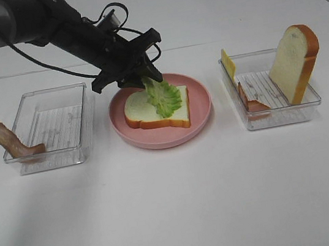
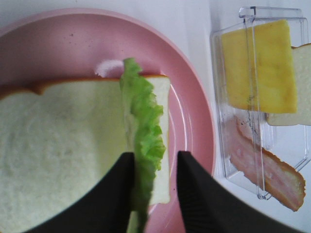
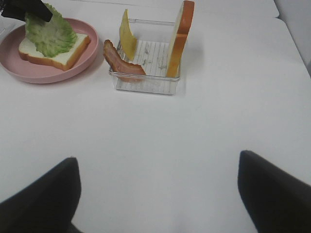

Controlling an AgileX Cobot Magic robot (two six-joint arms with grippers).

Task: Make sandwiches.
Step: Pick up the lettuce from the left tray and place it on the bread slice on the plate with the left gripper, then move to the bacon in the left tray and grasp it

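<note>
Left tool (image 1: 145,79) hangs over the far edge of the pink plate (image 1: 201,102), its black jaws apart and straddling the lettuce leaf (image 1: 164,98). The left wrist view shows a gap between leaf and one finger, so the leaf looks propped rather than pinched, probably so it can settle flat. Right tool (image 3: 156,158) waits well clear of the plate, jaws spread wide and holding nothing.

The white bench (image 1: 179,220) is smooth and matte. Clear, ribbed plastic trays flank the plate, apparently to keep parts within each arm's reach: the left-arm tray (image 1: 48,94) and the right-arm tray (image 1: 310,104). The plate is round, glossy and shallow.

On it lies the bread slice (image 1: 136,110), square, spongy white with an orange-brown crust, and the frilly green leaf rests on this slice. A second bread slice (image 1: 291,60) leans upright in the right-arm tray, beside the thin yellow cheese slice (image 1: 228,63) and one bacon strip (image 1: 251,101). Another wavy, reddish bacon strip (image 1: 5,137) hangs over the left-arm tray's outer wall.
</note>
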